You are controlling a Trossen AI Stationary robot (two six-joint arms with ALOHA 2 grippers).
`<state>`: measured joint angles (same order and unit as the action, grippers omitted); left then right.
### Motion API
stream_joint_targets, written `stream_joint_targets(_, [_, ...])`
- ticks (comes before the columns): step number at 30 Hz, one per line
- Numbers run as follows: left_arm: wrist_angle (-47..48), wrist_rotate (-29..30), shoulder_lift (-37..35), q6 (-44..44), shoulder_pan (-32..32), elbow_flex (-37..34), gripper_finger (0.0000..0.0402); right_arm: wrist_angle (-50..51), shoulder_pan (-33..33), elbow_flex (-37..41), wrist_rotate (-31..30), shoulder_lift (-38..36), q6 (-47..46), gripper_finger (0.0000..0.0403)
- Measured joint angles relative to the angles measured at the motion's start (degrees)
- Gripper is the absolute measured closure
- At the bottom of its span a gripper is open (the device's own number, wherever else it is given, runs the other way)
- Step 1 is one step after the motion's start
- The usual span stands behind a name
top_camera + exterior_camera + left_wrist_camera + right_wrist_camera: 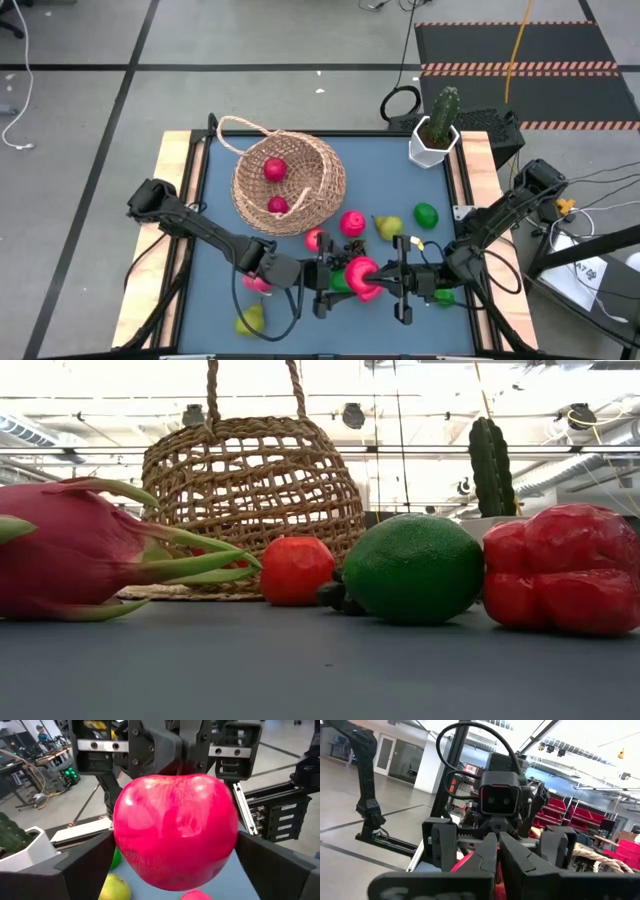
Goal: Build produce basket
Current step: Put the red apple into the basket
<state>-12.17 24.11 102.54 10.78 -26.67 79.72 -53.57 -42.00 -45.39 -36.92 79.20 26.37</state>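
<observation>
a: two grippers meet near the table's front edge, nose to nose. the left gripper has its fingers spread wide, and the pink-red apple sits right between them; in the left wrist view that apple fills the gap from one finger to the other.

b: is the left one squeezing it?

a: i cannot tell whether its fingers touch the fruit. the right gripper has its fingers together, and its closed tips press at the apple's far side.

b: and the basket?

a: the basket stands upright toward the back left, well apart from both grippers, with two red fruits inside. a pear and a lime lie between basket and grippers.
</observation>
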Motion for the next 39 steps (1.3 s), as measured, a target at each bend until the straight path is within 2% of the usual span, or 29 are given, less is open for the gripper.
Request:
stream_joint_targets(7, [-0.6, -0.7, 0.2, -0.4, 0.1, 0.0, 0.0001, 0.3, 0.0, 0.0, 0.1, 0.0, 0.0, 0.0401])
stream_joint_targets(11, [-1.7, -4.7, 0.2, -1.7, 0.1, 0.0, 0.0001, 0.1, 0.0, -0.1, 0.8, 0.0, 0.2, 0.0400])
stream_joint_targets(23, [-1.4, -8.1, 0.2, -5.9, 1.1, 0.0, 0.0002, 0.3, 0.0, -0.1, 2.5, 0.0, 1.3, 0.0399])
stream_joint_targets(39, [-1.3, -9.2, 0.3, -6.5, 1.5, 0.0, 0.0006, 0.2, 0.2, -0.1, 2.3, 0.0, 1.5, 0.0400])
